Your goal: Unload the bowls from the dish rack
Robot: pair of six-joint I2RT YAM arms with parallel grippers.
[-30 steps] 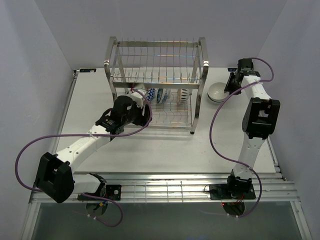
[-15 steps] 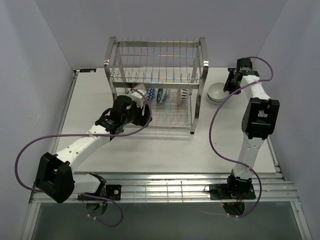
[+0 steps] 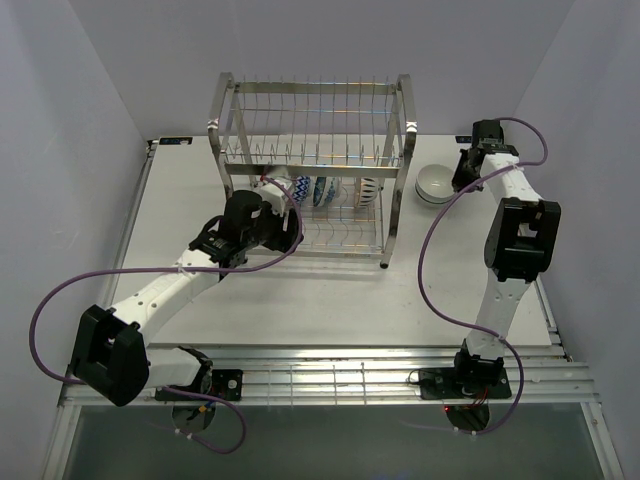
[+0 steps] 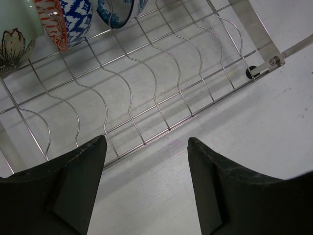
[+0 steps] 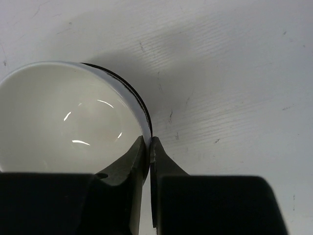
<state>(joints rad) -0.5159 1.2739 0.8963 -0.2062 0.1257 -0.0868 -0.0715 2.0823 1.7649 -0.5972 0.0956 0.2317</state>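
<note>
The dish rack point(image 3: 315, 150) of steel wire stands at the back middle of the table. Several patterned bowls point(image 3: 322, 190) stand on edge in its lower tier. My left gripper point(image 3: 290, 228) hovers open at that tier's front left, with nothing between its fingers. In the left wrist view its jaws point(image 4: 146, 152) frame the bare wire dividers point(image 4: 156, 83), with blue-and-white bowls point(image 4: 73, 22) and a pale green bowl point(image 4: 14, 34) further in. A white bowl point(image 3: 433, 184) sits upright on the table right of the rack. My right gripper point(image 5: 149, 144) is shut on the rim of this white bowl point(image 5: 63, 117).
The rack's right front post and foot point(image 3: 386, 262) stand between the two arms. Grey walls close in the table on the left, back and right. A metal rail point(image 3: 320, 375) carrying the arm bases runs along the near edge.
My right gripper's jaws have closed on the white bowl's rim, and its wrist has shifted slightly. The left arm has not moved.
</note>
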